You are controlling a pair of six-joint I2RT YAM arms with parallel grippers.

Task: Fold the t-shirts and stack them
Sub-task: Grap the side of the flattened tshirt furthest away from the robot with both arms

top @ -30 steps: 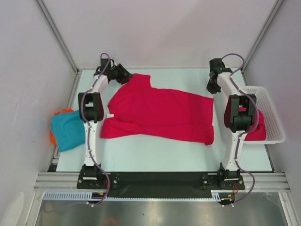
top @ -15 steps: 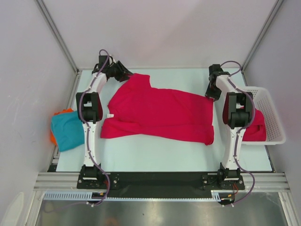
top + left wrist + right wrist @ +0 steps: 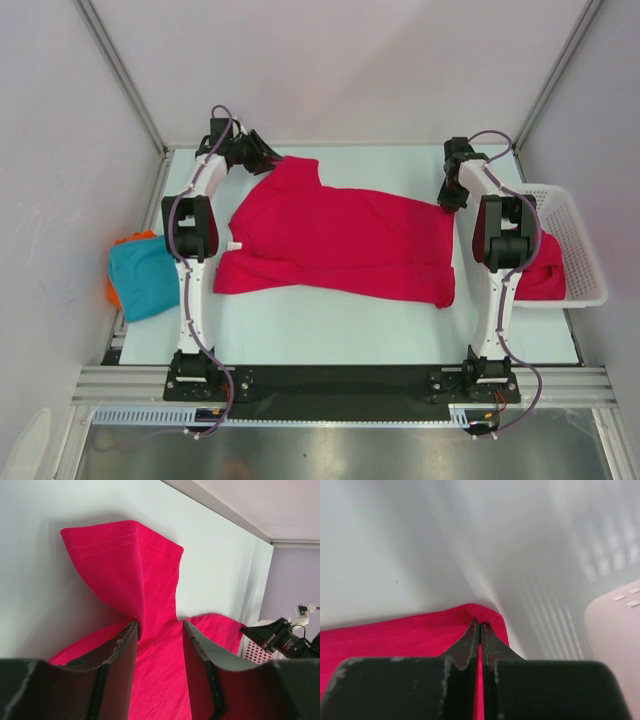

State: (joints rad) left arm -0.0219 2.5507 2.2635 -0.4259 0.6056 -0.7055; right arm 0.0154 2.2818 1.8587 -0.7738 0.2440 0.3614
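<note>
You are at the spreading step: the crimson t-shirt lies flat across the middle of the frame, not yet folded. Your right gripper, reached out to the shirt's upper right corner, is closed tight with the cloth puckered at its tips. Your left gripper, at the upper left, stands half open astride the raised sleeve; whether it grips cannot be told. Next, likely, both need firm holds to pull the shirt taut.

A white plastic mesh basket sits at the right edge of the pale, smooth tabletop — long side running near to far — and a ribbed aluminium frame rail spans the near side.
</note>
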